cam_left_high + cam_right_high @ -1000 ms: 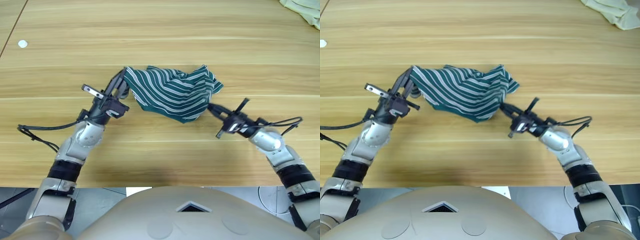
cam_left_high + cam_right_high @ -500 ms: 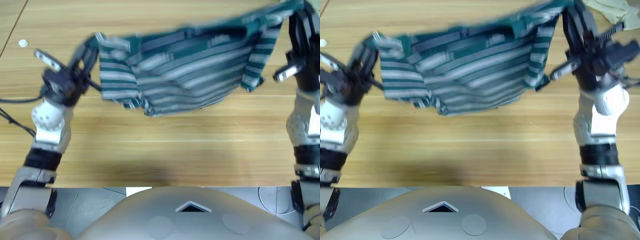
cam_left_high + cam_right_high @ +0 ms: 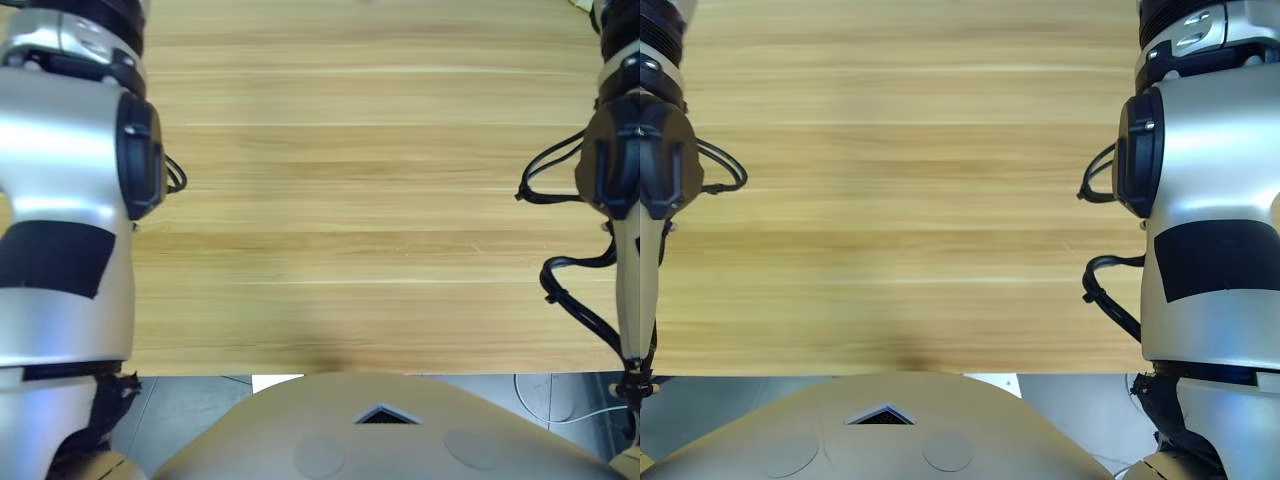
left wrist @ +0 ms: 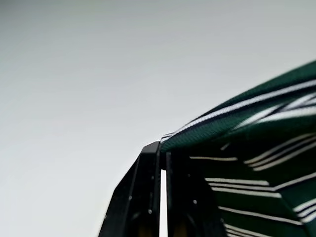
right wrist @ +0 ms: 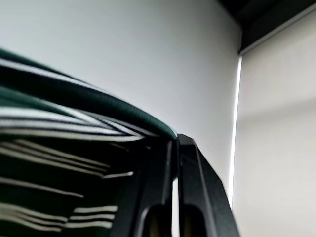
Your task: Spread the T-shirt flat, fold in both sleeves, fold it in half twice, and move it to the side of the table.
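Observation:
The T-shirt (image 4: 256, 163) is dark green with thin white stripes. In the left wrist view my left gripper (image 4: 162, 153) is shut on an edge of the T-shirt, which hangs against a pale wall. In the right wrist view my right gripper (image 5: 174, 145) is shut on another edge of the T-shirt (image 5: 54, 128), also seen against the wall. In the eye views both forearms stand raised at the two sides, the left arm (image 3: 70, 180) and the right arm (image 3: 1210, 200), and their upper ends run past the top of the picture.
The wooden table (image 3: 350, 200) lies below between the raised arms, with its near edge at the bottom. A window blind (image 5: 276, 148) shows beside the wall in the right wrist view.
Both arms have swung up high, lifting the T-shirt out of the eye views. A few seconds ago it hung bunched just above the table; then it was stretched in the air.

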`<state>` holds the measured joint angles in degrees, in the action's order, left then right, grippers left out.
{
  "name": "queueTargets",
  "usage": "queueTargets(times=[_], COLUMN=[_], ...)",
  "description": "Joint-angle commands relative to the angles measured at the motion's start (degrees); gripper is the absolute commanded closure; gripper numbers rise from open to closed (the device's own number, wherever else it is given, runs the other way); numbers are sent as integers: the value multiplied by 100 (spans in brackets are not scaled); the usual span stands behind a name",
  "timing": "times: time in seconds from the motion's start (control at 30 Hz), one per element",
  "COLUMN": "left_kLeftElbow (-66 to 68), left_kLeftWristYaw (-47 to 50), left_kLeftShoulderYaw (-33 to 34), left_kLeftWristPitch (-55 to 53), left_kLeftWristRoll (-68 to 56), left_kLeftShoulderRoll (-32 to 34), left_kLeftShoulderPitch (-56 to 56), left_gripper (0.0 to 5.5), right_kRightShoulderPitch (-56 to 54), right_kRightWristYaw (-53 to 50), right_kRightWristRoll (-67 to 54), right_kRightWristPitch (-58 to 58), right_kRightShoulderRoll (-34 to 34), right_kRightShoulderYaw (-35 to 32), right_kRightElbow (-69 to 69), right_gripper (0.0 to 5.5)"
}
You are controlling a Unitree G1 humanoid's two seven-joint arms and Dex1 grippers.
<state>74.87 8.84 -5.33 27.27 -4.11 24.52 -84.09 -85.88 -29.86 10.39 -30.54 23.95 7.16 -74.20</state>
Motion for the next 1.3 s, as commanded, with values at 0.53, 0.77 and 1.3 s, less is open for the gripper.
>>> queueTargets(times=[0.53,0.77,1.3], left_kLeftElbow=[-2578,-3722,-5839], left_kLeftWristYaw=[-5285,-5157,-6250], left_kLeftShoulderYaw=[-1654,-1359,-301], left_kLeftWristPitch=[2934,2263,1369], left_kLeftWristRoll=[324,285,-2218], left_kLeftShoulderRoll=[809,1061,1129], left_kLeftShoulderPitch=[7519,8445,9118], left_gripper=[550,481,244], right_kRightShoulderPitch=[8758,9599,10310], right_kRightWristYaw=[7684,7917,7303], right_kRightWristRoll=[-2256,-2420,-1553], right_kRightWristPitch=[-2102,-1577,-365], right_kRightShoulderRoll=[1775,1990,2251], right_kRightShoulderYaw=[233,28,-710], right_kRightElbow=[3735,5315,6755], right_gripper=[546,550,322])
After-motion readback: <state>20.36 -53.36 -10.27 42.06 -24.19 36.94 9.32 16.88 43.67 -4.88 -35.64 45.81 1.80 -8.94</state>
